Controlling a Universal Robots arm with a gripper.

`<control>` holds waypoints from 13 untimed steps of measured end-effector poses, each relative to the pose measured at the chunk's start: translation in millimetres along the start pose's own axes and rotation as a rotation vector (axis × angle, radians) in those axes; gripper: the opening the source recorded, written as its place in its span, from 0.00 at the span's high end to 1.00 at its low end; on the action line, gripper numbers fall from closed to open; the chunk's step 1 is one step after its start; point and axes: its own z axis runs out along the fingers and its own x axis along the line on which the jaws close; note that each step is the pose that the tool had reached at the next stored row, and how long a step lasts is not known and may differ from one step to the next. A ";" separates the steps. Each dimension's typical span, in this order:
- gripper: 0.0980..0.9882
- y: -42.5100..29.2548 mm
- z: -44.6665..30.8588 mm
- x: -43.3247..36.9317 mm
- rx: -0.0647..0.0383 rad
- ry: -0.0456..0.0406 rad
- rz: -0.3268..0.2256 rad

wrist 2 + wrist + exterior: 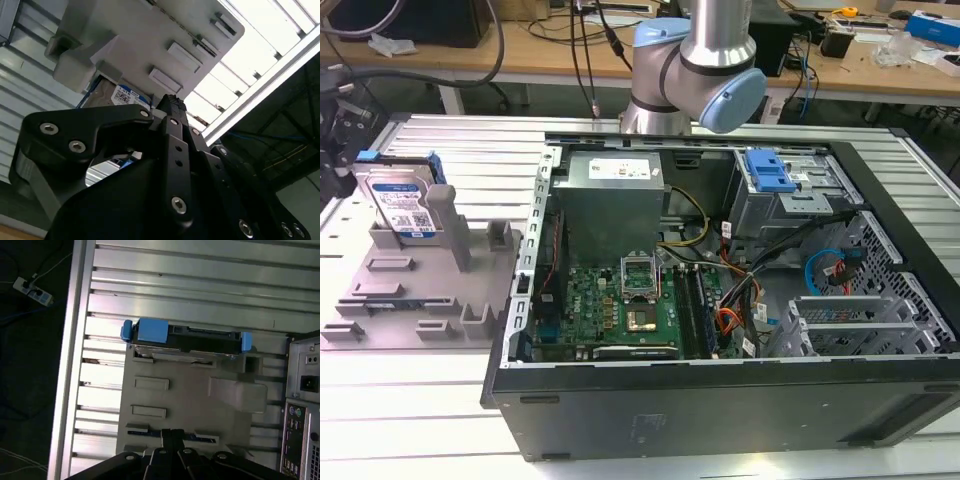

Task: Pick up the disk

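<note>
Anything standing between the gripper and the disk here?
Nothing tall does. In the first wrist view only low blocks of the grey tray lie between the gripper and the disk; the upright post stands aside.

The exterior view looks down slantwise, from afar, over bench (410, 405), case (720, 410) and tray (410, 300). The first wrist view faces straight down past the pincer (171, 432); the second wrist view hugs the pincer, angled. All share the tray and disk (405, 205) below the pincer.
</note>
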 end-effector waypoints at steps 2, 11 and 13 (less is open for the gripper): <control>0.99 0.0 0.0 0.0 0.000 0.0019 -0.047; 0.99 0.0 0.6 0.0 0.000 0.0116 -0.301; 0.99 0.0 0.8 0.0 0.000 0.0132 -0.343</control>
